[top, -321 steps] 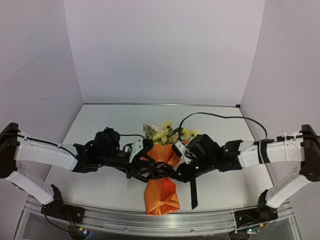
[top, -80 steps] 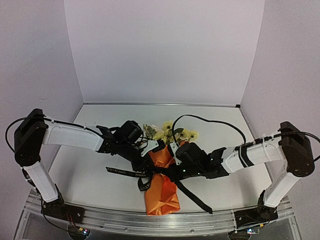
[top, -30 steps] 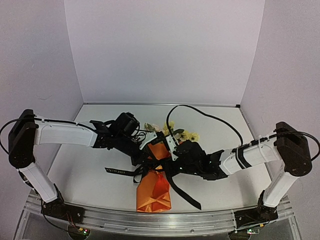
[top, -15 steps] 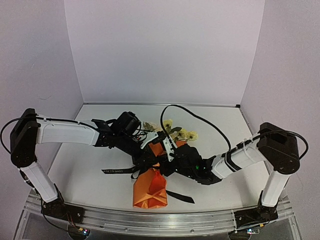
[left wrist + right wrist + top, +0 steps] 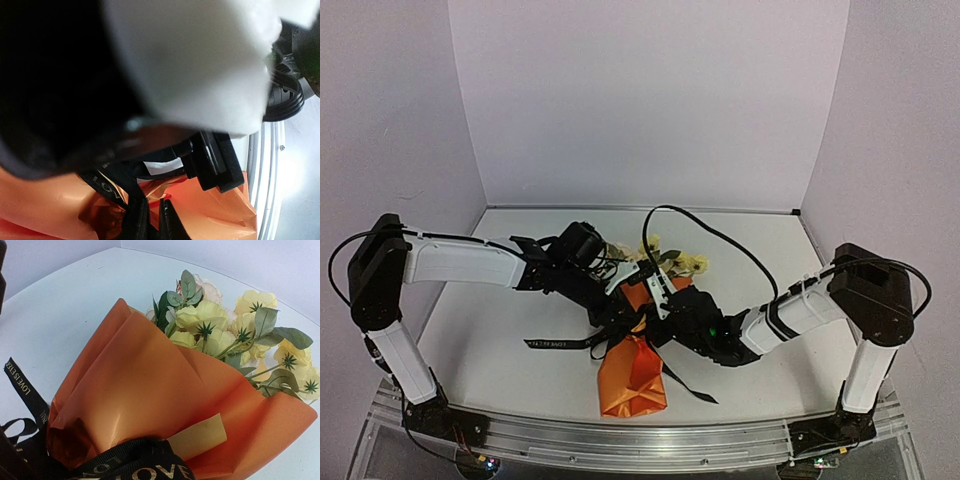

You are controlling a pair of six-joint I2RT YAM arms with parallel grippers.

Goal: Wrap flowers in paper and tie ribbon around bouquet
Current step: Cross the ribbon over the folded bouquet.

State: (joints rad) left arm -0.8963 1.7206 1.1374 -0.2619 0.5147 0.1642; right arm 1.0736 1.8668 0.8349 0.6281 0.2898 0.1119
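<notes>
White table [image 5: 760, 250], black ribbon [image 5: 560, 343] around bouquet [image 5: 632, 375]

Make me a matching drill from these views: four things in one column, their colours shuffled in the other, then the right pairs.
Things:
1. flowers
2. paper
3. ribbon
4. table

Colours:
A. orange
B. white
C. pale yellow with green leaves
D. black with light lettering

Pairs: 1-C, 2-A, 3-D, 4-B
</notes>
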